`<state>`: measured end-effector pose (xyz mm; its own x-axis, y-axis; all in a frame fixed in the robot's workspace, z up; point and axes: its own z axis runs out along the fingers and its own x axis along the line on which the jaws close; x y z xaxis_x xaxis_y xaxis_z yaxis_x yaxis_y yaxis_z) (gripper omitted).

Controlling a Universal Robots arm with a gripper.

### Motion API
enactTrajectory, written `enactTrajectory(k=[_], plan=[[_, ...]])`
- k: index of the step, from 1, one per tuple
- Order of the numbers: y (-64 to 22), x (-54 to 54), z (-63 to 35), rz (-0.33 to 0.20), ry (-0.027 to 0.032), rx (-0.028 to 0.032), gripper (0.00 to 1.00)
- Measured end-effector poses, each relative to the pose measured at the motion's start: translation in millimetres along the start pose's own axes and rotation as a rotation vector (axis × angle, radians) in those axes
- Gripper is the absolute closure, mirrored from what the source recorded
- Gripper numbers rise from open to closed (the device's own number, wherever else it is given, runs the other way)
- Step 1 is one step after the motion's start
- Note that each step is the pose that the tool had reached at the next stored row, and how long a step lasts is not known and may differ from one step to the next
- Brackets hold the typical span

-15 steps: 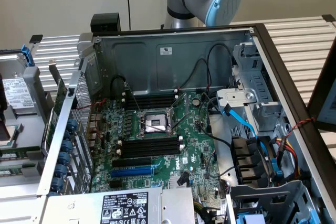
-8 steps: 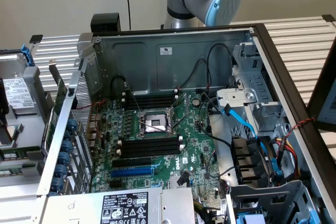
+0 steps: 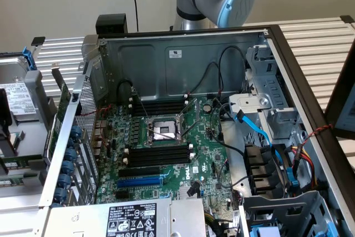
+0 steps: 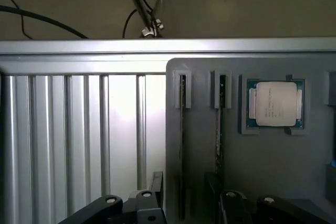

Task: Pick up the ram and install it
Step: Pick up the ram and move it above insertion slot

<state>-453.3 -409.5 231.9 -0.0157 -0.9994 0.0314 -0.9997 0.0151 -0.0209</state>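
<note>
Gripper (image 4: 184, 205): jaws wide, holding nothing, poised over the grey tray (image 4: 304, 171).
Ram (image 4: 182, 129): on edge in a tray groove, between the fingers (image 4: 131, 208).
Second stick (image 4: 220, 129): just beside one finger.
Risk: closing off-centre may snag that neighbour or tilt the ram.

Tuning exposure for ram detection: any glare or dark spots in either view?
Wrist view: strong glare on the ribbed table; gray tray dim, ram dark, edge-on in it. Exterior view: even light on the motherboard, mild shadow under the case wall.
</note>
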Motion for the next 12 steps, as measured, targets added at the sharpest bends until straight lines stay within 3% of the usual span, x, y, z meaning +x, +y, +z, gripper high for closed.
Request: enactTrajectory(k=[12], plan=[[0.3, 0.6, 19.9, 0.0, -0.0001, -0.0009, 0.56]])
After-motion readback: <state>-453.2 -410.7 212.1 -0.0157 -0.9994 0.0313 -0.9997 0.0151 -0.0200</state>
